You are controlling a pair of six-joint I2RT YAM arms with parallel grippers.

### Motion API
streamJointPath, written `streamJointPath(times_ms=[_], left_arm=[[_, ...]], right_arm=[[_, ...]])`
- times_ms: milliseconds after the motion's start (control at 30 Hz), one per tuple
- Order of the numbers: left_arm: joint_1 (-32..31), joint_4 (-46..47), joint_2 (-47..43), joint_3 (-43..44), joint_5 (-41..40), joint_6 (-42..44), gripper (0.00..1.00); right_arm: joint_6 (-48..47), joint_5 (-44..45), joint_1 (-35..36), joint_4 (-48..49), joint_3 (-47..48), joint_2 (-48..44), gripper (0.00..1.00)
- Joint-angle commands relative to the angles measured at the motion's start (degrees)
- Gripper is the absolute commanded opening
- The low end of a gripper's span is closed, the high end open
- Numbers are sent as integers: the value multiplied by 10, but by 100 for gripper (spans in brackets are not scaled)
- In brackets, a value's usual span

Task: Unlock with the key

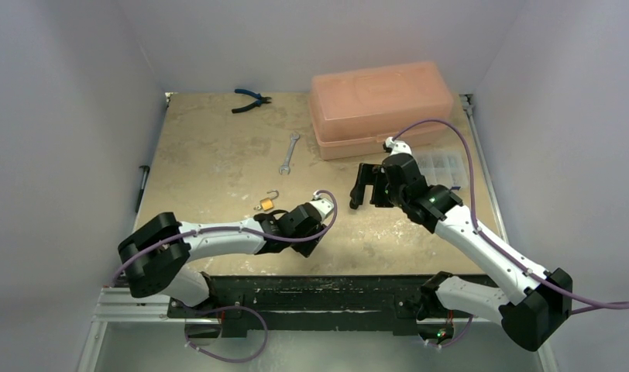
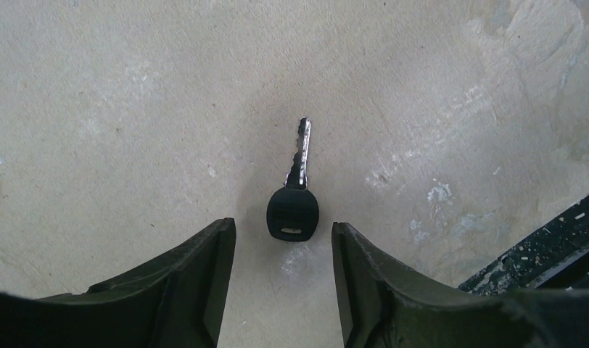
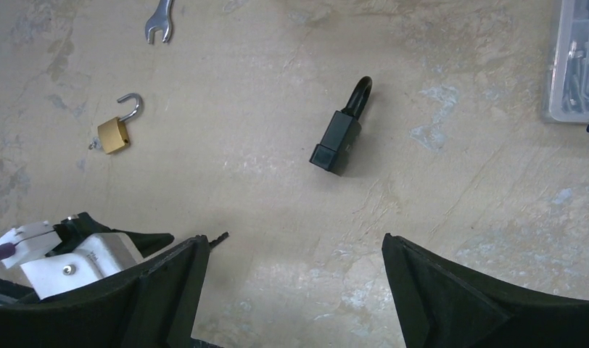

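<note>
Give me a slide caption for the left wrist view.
Open left gripper framing a black-headed silver key lying flat on the beige tabletop.

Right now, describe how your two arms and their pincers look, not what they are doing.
The left arm and right arm are white-shelled links with bulky black joint housings. A purple cable loops along each. The left pincer and right pincer each have two broad, matte black fingers tapering to blunt tips. A small green light glows on the right arm's wrist housing.
</note>
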Motion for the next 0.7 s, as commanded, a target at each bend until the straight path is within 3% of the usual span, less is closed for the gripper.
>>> streamJointPath(times_ms=[0,367,667], left_arm=[[-4,37,25,26,-20,1,54],[-10,46,63,24,-27,-2,44],[-18,38,74,15,-24,-8,12]], right_arm=[[-9,-3,-1,13,-3,-12,98],[-3,-10,-2,18,-13,-15,98],[-1,-10,-1,20,-17,-16,97]])
